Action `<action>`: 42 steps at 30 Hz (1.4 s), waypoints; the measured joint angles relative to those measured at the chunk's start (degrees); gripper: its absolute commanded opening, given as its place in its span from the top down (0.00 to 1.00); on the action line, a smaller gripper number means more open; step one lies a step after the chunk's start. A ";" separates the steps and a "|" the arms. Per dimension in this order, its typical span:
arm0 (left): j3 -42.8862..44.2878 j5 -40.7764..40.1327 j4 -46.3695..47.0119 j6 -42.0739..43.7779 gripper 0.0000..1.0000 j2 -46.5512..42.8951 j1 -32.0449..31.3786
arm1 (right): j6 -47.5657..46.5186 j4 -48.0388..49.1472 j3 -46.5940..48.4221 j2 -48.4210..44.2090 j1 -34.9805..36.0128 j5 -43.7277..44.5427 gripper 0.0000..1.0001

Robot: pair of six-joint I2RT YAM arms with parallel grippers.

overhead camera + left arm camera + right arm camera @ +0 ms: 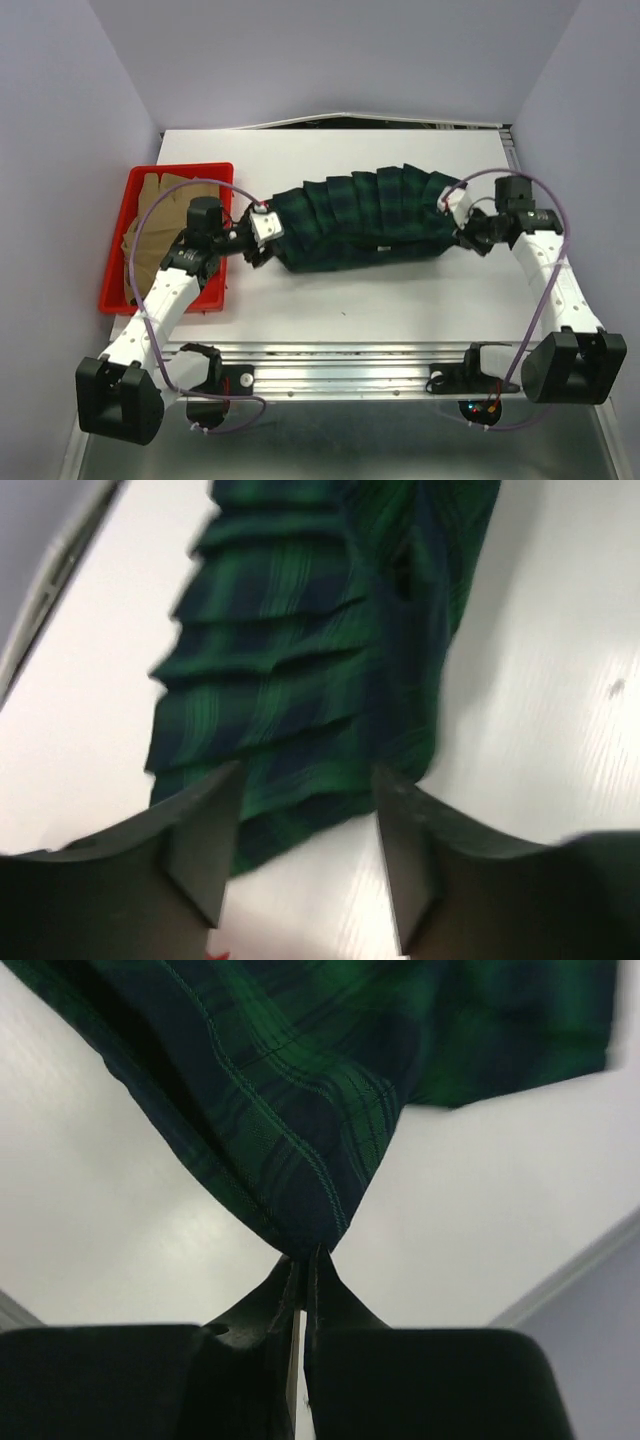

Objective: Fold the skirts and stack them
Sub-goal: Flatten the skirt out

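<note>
A dark green plaid pleated skirt (365, 220) lies folded lengthwise across the middle of the white table (400, 300). My left gripper (262, 243) is at the skirt's left end, open, its fingers (205, 835) just short of the cloth edge (300, 730) and holding nothing. My right gripper (466, 232) is at the skirt's right end, shut on a pinched corner of the skirt (300, 1110), which hangs from the fingertips (325, 1270). A tan skirt (150, 230) lies in the red tray (116, 260) at the left.
The red tray sits at the table's left edge beside my left arm. Grey walls close in both sides and the back. A metal rail (350, 355) runs along the table's near edge.
</note>
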 measured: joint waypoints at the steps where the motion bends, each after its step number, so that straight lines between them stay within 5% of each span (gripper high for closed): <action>1: -2.08 -0.74 -3.56 3.58 0.09 -0.55 -0.09 | -1.49 0.26 -5.68 0.07 0.20 1.07 0.99; 7: -6.38 -5.38 -14.21 10.86 0.08 -8.20 -6.91 | -5.95 0.28 -22.36 -6.62 0.74 3.80 0.99; 14: -7.39 -12.76 -13.92 5.84 0.08 -7.69 -21.27 | -6.93 0.22 -23.71 -11.26 1.05 4.20 0.99; 22: -8.41 -20.28 -15.10 3.56 0.09 -2.89 -29.16 | -7.04 0.33 -26.51 -11.61 1.05 6.10 0.99; 31: -13.07 -29.79 -13.03 2.91 0.22 -1.53 -41.24 | -5.62 0.44 -26.49 -9.66 1.05 6.95 0.99; 42: -14.47 -36.35 -3.13 -2.97 0.29 3.10 -44.04 | -5.40 0.59 -26.49 -9.42 1.05 7.45 0.98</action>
